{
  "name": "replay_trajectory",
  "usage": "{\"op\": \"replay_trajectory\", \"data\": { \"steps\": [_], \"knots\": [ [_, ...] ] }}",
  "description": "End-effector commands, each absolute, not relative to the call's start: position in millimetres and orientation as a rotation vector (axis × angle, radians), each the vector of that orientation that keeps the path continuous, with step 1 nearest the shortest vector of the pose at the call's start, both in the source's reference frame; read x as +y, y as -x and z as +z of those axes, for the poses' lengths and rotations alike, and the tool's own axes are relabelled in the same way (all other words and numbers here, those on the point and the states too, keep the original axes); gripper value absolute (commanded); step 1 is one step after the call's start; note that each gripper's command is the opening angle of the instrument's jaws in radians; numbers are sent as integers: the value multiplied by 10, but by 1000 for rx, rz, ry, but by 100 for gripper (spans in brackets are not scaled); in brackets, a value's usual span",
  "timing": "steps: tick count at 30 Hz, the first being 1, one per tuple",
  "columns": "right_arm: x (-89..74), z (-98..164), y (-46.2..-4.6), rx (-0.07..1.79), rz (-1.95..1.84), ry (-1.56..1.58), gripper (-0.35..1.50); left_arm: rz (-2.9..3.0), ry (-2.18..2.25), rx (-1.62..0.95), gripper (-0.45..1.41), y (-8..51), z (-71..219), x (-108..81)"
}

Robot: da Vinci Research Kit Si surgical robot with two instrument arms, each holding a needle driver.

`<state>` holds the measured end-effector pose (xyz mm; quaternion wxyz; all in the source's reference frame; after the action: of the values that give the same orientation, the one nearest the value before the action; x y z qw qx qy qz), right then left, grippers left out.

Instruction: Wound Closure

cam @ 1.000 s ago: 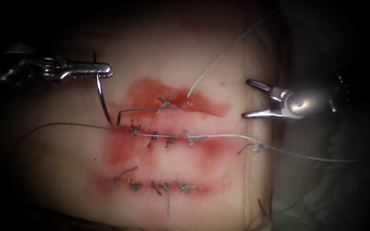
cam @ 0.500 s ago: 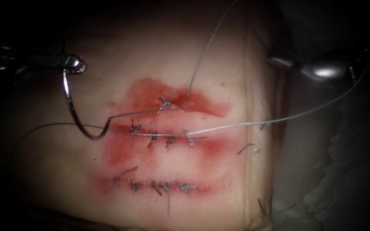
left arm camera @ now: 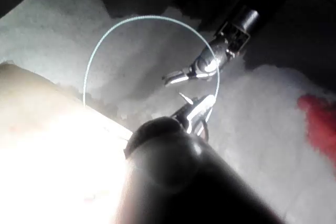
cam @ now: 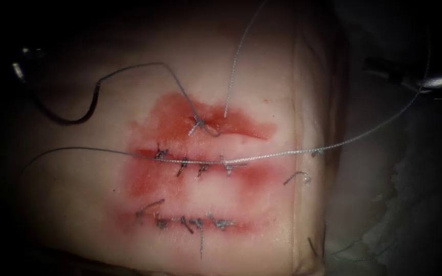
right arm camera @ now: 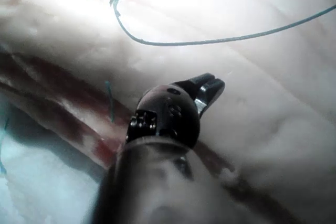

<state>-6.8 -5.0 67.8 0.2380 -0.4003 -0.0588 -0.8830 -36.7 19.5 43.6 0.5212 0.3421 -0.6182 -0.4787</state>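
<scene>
- Nearest the endoscope, the tissue (cam: 78, 204) carries a lower row of stitches (cam: 185, 222), and a second row lies just above it.
- A long strand of thread (cam: 282, 153) lies along that second row and sweeps up to the right, towards my right tool (cam: 438, 81).
- Beyond it is the cut (cam: 231, 128), ringed by red fluid (cam: 175, 110), with a knot (cam: 196, 122) at its left part.
- From the knot the thread arcs up and left to the needle (cam: 67, 121), which hangs clear of the tissue, left of the cut.
- My left tool (cam: 19, 69) is clamped on the needle near the end away from the thread.
- In its wrist view my right tool (right arm camera: 209, 88) hovers over the tissue; whether it grips anything, I cannot tell.
</scene>
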Motion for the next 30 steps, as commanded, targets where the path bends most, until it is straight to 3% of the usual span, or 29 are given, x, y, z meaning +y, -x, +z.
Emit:
{"op": "replay_trajectory", "data": {
  "steps": [1,4,7,10,11,13,17,19,21,24,30],
  "knots": [
    [-66,680,80,-114,-2428,1076,-8,-1101,-768,-1486,-45,379,448,195],
    [-87,667,103,38,-2410,1052,-6,-987,-636,-1465,-45,394,477,178],
    [-122,641,118,255,-2308,1046,-16,-841,-566,-1433,-45,410,506,159],
    [-183,592,108,626,-2221,1105,-30,-750,-533,-1444,-45,422,520,151],
    [-198,571,92,744,-2175,1131,-18,-712,-498,-1452,-45,423,521,152],
    [-203,548,68,833,-2110,1224,27,-649,-435,-1472,-27,425,523,152],
    [-179,511,22,914,-1873,1436,54,-550,-355,-1517,-30,429,528,147],
    [-158,495,-4,867,-1785,1518,61,-452,-299,-1534,-40,433,532,143],
    [-126,485,-42,760,-1679,1565,69,-182,-141,-1577,-33,441,538,134],
    [-110,495,-79,700,-1586,1555,73,-114,-35,-1537,-42,450,544,122],
    [-119,551,-138,745,-1260,1326,73,19,137,-1455,-37,473,563,107]
  ]
}}
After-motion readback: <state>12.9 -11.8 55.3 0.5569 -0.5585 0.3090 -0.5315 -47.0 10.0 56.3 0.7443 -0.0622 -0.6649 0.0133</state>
